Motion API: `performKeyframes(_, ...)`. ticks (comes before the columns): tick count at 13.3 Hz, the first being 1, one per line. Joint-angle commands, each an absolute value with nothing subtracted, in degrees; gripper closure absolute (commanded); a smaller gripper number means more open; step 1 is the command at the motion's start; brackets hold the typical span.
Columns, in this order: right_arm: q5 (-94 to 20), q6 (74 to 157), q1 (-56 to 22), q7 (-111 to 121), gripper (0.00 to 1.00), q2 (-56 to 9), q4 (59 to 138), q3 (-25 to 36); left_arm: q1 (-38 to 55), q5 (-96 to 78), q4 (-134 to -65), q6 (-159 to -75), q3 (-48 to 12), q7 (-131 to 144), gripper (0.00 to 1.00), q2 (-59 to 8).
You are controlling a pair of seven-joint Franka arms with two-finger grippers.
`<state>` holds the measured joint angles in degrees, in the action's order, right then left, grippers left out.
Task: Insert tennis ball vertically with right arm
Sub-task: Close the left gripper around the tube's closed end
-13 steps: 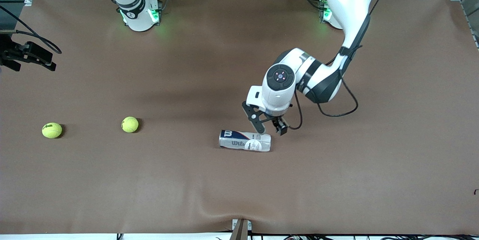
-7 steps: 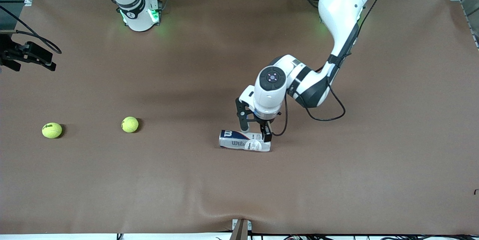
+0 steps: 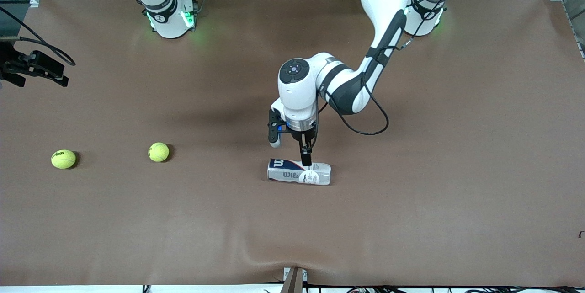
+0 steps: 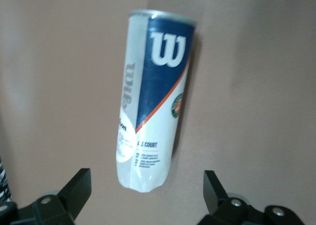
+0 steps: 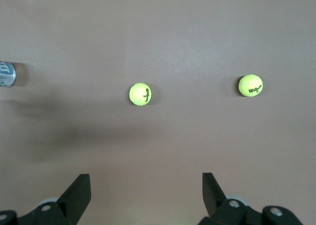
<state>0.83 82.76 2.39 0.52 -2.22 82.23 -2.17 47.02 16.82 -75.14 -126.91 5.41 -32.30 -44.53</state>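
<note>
A white and blue Wilson ball can lies on its side on the brown table, its metal-rimmed end toward the right arm's end. My left gripper is open and empty just above the can, not touching it. In the left wrist view the can stretches away from the open left gripper. Two yellow tennis balls lie on the table toward the right arm's end. The right wrist view shows both balls, the can's rim and my open, empty right gripper high over the table.
My black right gripper with its cable is high over the table at the right arm's end. The right arm's base and the left arm's base stand along the table's edge farthest from the front camera.
The left arm has swung toward the right arm's end and its gripper has turned, moving from beside the can's clear end to over the can. The can and balls have not moved.
</note>
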Motion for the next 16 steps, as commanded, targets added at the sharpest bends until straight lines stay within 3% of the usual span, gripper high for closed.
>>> performKeyframes(1, 0.4, 82.5, 3.0, 1.1, 0.00, -2.0, 82.3, -2.5, 49.8, 18.0, -72.2, -126.4, 10.2, -30.3, 0.00, -48.2)
performKeyframes(4, 0.4, 82.5, 3.0, 1.1, 0.00, -2.0, 82.3, -2.5, 51.9, 18.1, -71.1, -126.4, 12.9, -30.8, 0.00, -51.0)
performKeyframes(16, 0.4, 82.5, 2.9, 1.1, 0.00, -2.0, 82.3, -2.5, 52.0, 17.9, -71.1, -126.4, 13.0, -40.2, 0.00, -53.0)
